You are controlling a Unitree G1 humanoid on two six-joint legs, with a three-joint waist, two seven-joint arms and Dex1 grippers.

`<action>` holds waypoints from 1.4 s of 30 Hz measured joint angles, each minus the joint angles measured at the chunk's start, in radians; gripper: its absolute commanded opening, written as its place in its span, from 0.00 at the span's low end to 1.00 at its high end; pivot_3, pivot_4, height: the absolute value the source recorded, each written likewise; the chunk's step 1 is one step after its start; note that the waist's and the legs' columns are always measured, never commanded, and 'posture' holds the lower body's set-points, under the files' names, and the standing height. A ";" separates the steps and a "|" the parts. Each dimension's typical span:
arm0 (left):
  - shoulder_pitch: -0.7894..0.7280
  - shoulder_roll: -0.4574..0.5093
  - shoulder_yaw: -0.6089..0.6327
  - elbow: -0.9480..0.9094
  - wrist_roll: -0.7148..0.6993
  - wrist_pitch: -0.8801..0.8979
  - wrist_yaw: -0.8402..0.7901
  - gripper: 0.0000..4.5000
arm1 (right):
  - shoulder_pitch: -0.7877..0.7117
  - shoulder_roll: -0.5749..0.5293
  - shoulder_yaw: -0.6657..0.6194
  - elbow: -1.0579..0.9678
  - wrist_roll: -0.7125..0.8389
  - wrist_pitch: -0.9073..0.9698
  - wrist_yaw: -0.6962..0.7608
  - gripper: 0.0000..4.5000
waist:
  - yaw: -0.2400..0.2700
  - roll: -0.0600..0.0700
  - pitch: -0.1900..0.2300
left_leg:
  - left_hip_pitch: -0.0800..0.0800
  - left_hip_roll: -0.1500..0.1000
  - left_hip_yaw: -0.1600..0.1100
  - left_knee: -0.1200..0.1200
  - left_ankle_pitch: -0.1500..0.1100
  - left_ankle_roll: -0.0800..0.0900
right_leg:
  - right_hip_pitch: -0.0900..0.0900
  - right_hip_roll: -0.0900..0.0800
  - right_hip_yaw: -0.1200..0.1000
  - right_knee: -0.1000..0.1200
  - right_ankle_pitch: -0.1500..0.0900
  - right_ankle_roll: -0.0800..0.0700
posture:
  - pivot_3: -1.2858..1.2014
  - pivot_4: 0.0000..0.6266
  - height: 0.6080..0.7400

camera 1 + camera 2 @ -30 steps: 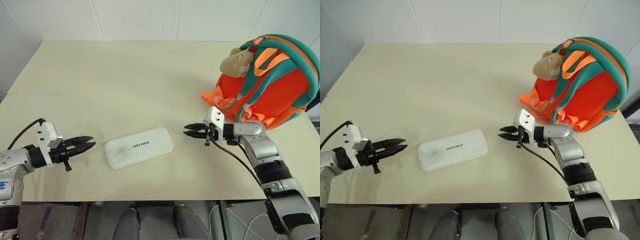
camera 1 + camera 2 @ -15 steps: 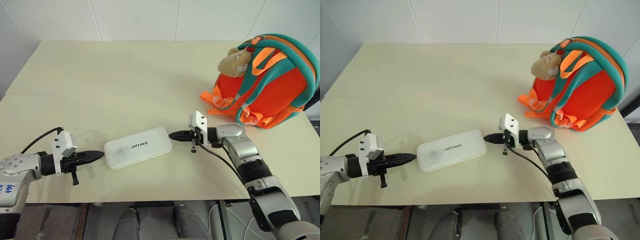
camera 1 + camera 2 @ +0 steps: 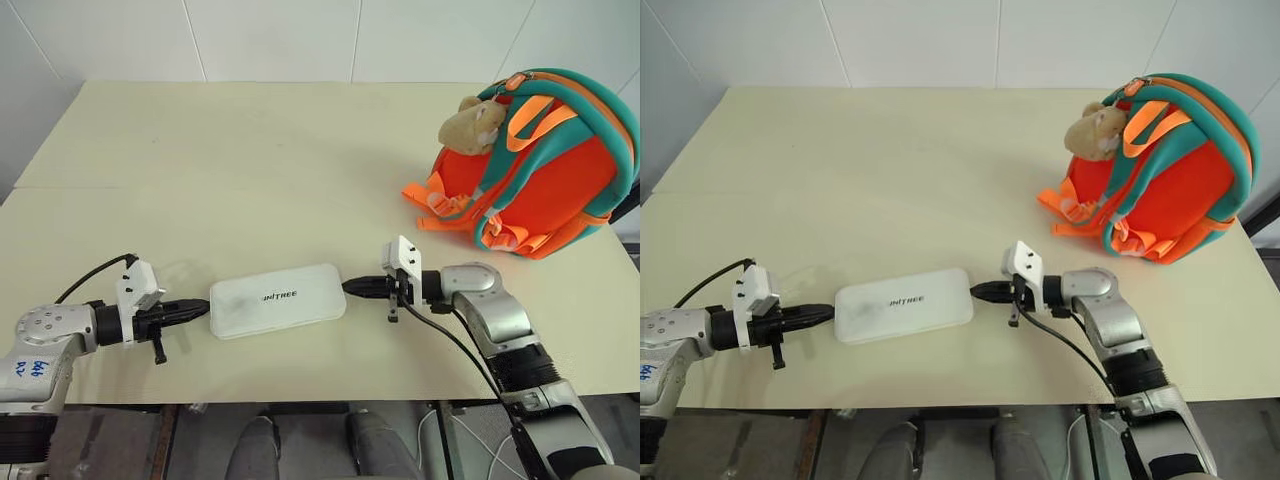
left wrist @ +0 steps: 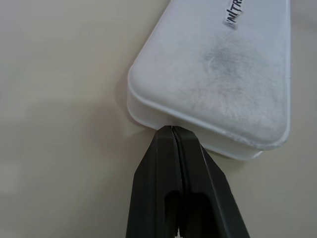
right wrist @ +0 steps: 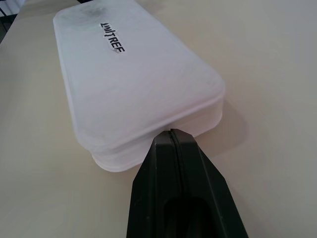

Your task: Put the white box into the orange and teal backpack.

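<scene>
Both arms have closed in on the white box point(image 3: 278, 300) lying lengthwise between them on the table point(image 3: 250, 160), left gripper point(image 3: 196, 309) and right gripper point(image 3: 352, 287) pinched together and empty at opposite short ends, orange and teal backpack point(image 3: 545, 170) beyond the right arm.

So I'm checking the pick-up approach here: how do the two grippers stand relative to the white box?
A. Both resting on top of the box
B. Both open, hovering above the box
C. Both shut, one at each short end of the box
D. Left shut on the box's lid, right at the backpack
C: the left gripper and the right gripper have their fingers closed and point at opposite short ends of the white box, which lies flat on the table.
</scene>
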 measured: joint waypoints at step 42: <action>-0.274 -0.203 -0.169 0.173 0.152 -0.075 0.006 0.13 | 0.191 -0.155 -0.144 -0.218 0.048 0.201 -0.118 0.12 | 0.029 0.000 0.000 | 0.001 -0.002 -0.002 0.012 -0.001 0.001 | 0.008 0.000 0.000 0.000 0.002 0.004 | 0.52 0.24 1.00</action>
